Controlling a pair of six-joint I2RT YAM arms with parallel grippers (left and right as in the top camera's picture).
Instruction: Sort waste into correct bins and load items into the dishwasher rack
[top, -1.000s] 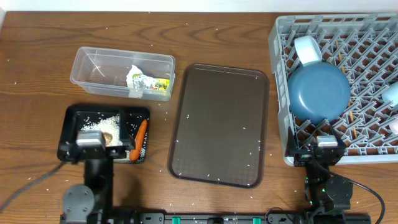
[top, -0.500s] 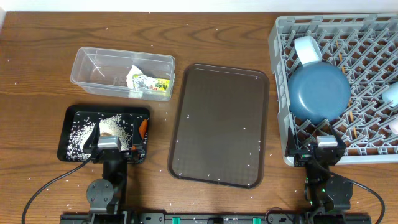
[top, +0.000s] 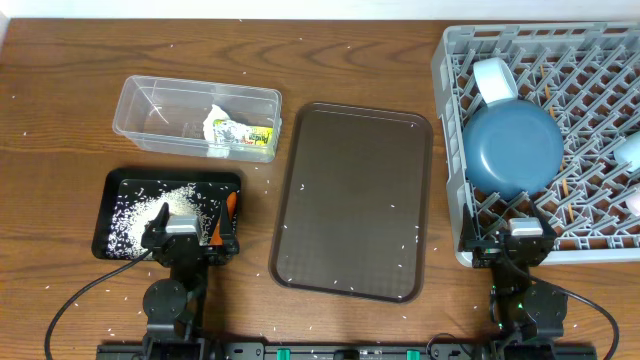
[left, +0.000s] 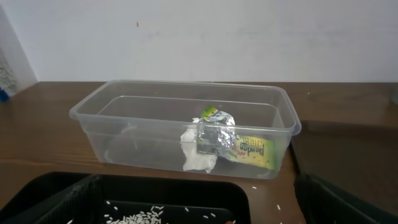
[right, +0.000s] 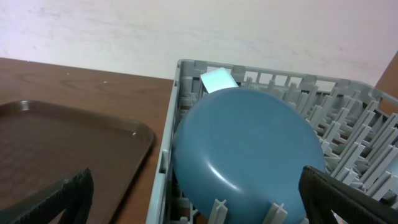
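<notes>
The black tray (top: 112, 195) holds scattered rice (top: 135, 215) and an orange carrot (top: 230, 204), partly covered by my left gripper (top: 188, 238), which hovers open over the tray's near right part. In the left wrist view the open gripper (left: 199, 214) shows dark fingers (left: 56, 205) over the rice (left: 134, 218). Behind is the clear tub (left: 124, 106) (top: 150, 100) with the crumpled wrapper (left: 217, 134) (top: 238, 131). The grey rack (top: 590, 60) holds the blue bowl (top: 512, 150) (right: 249, 149) and white cup (top: 495, 80) (right: 219, 79). My right gripper (top: 512, 240) (right: 199, 208) is open at the rack's near left corner.
A brown serving tray (top: 352, 200) (right: 62, 143) lies between the bins and the rack. Two small cups (top: 630, 150) sit at the rack's right edge. Rice grains are scattered over the wooden table (top: 350, 60). The rack wall (right: 177, 118) stands just ahead of the right gripper.
My left gripper has moved right along the black tray's near edge, uncovering the rice on the left and covering part of the carrot. The right arm has not moved.
</notes>
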